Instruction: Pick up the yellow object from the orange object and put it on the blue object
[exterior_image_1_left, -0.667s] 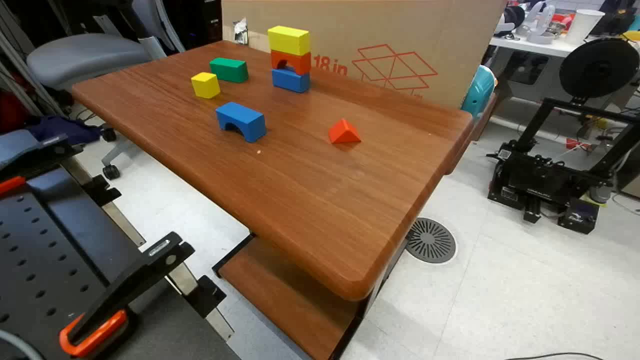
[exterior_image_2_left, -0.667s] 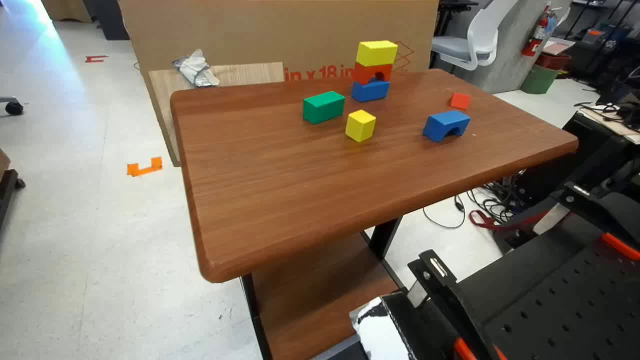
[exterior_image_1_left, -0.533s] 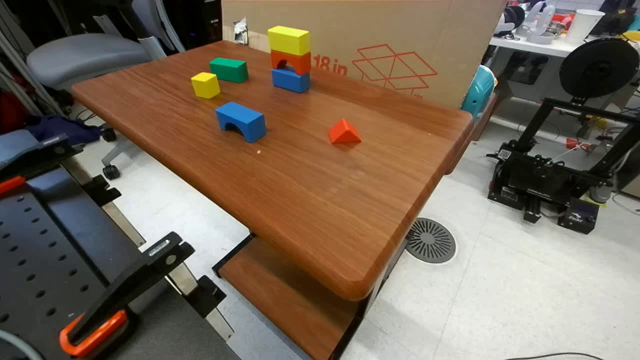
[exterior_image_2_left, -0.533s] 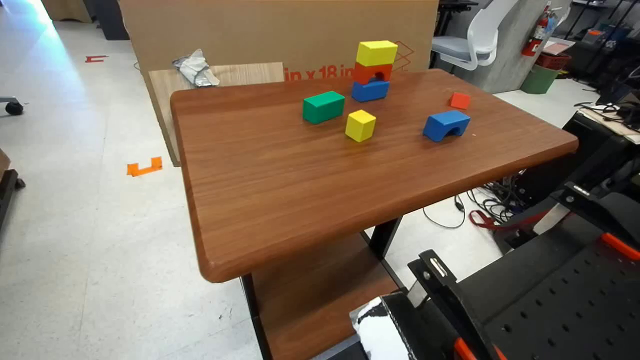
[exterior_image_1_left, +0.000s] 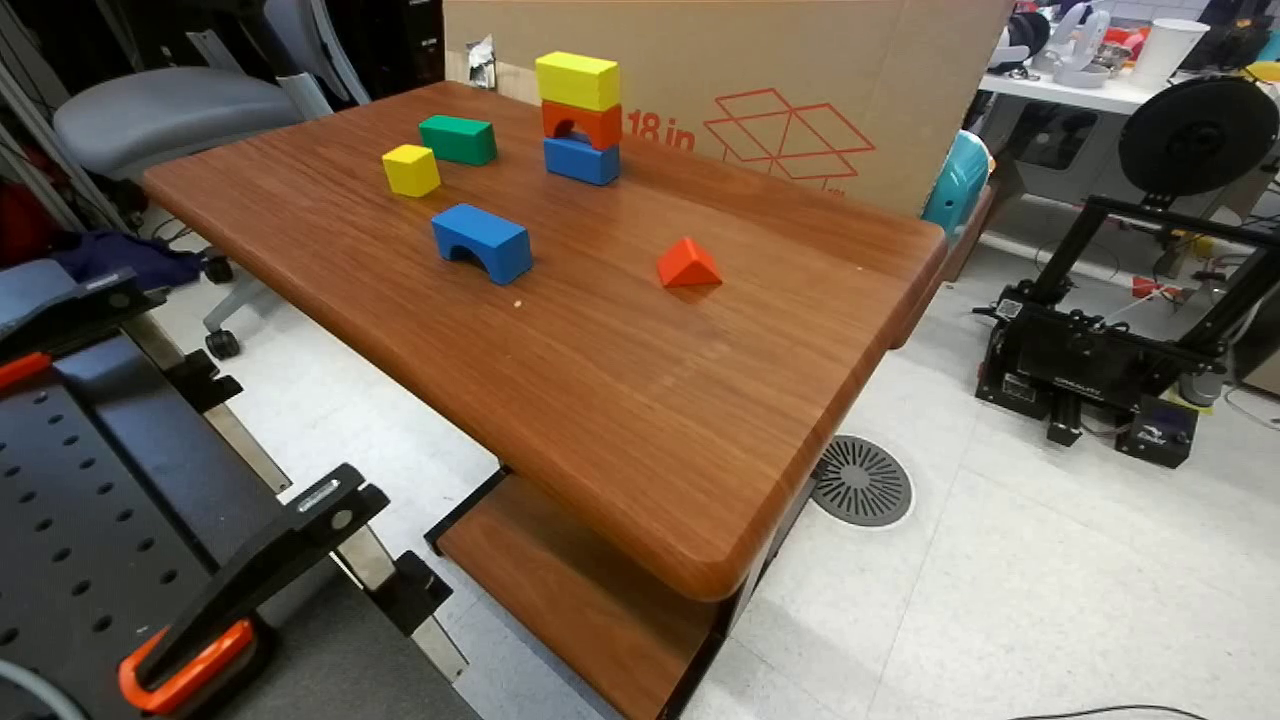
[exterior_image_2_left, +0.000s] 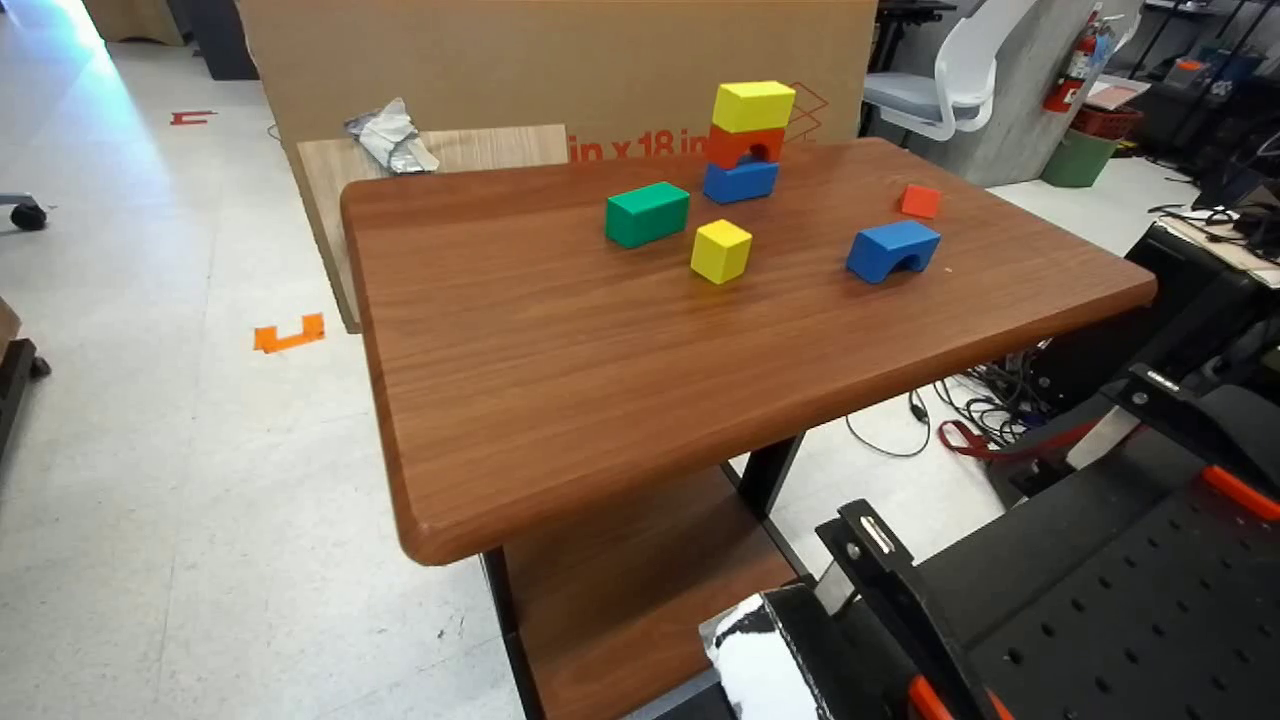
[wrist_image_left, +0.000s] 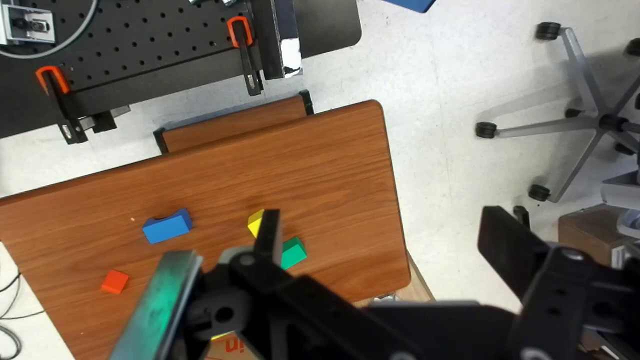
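Note:
The yellow block (exterior_image_1_left: 578, 82) lies on top of the orange-red arch block (exterior_image_1_left: 581, 125), in a stack near the table's back edge. The same yellow block (exterior_image_2_left: 754, 107) and orange-red block (exterior_image_2_left: 745, 147) show in an exterior view. Under them is a blue rectangular block (exterior_image_1_left: 581, 161). A long blue block with an arch cut (exterior_image_1_left: 482, 243) stands alone on the table; it also shows in the wrist view (wrist_image_left: 167, 228). My gripper (wrist_image_left: 382, 220) is open and empty in the wrist view, high above the table; both exterior views leave it out. In the wrist view the gripper hides most of the stack.
A smaller yellow block (exterior_image_2_left: 721, 252) and a green block (exterior_image_2_left: 647, 215) stand on the wooden table (exterior_image_2_left: 560, 400) left of the stack. A red-orange wedge (exterior_image_1_left: 688, 264) lies nearer the table's other end. A large cardboard box (exterior_image_1_left: 780, 60) stands behind the table.

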